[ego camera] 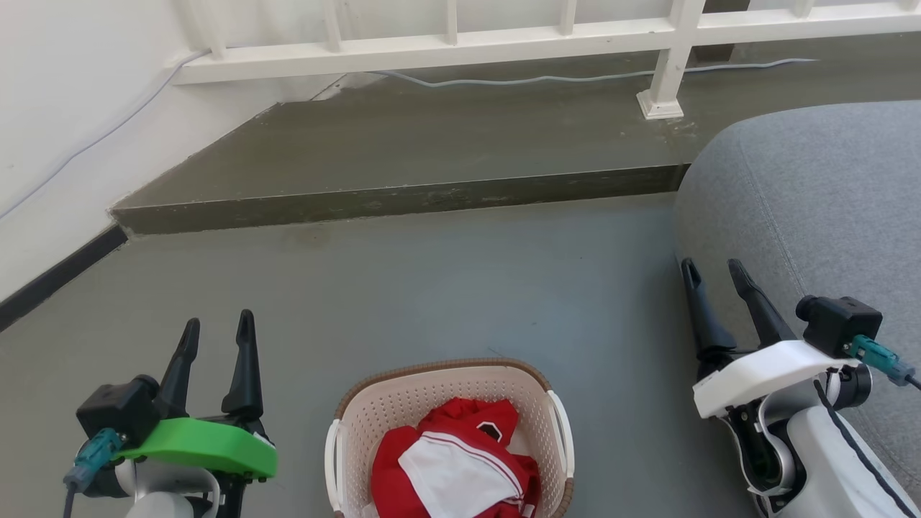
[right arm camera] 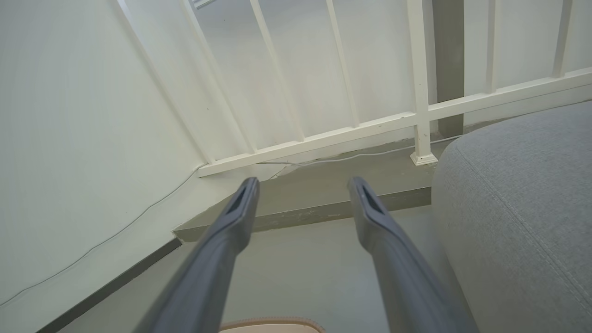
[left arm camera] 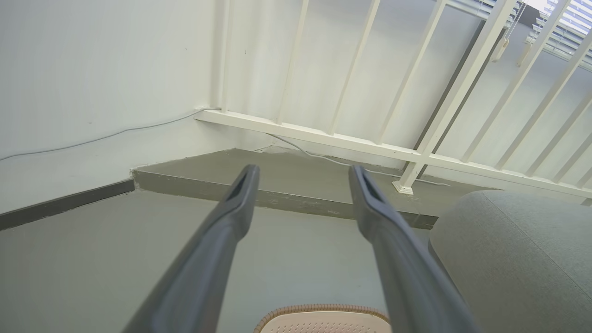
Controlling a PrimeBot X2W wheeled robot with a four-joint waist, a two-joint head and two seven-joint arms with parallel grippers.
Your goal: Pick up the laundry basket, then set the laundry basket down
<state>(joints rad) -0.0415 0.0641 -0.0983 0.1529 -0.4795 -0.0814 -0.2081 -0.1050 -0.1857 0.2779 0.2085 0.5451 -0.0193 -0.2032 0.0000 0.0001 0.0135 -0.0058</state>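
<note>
At the left, the left tool (ego camera: 219, 320), under a green plastic cover, had its two long dark fingers spread apart, holding nothing and touching nothing above the smooth grey floor (ego camera: 446, 288). In the middle, low in the head view, the laundry basket (ego camera: 403, 406) stood on the floor between the two tools and apart from both. It was of cream perforated plastic with rounded corners, a brown woven-look rim and white side handles. A crumpled red and white cloth (ego camera: 460, 467) lay inside. At the right, the right tool (ego camera: 711, 266), under a white cover, was also spread and empty, close to a rounded grey fabric cushion (ego camera: 827, 201).
</note>
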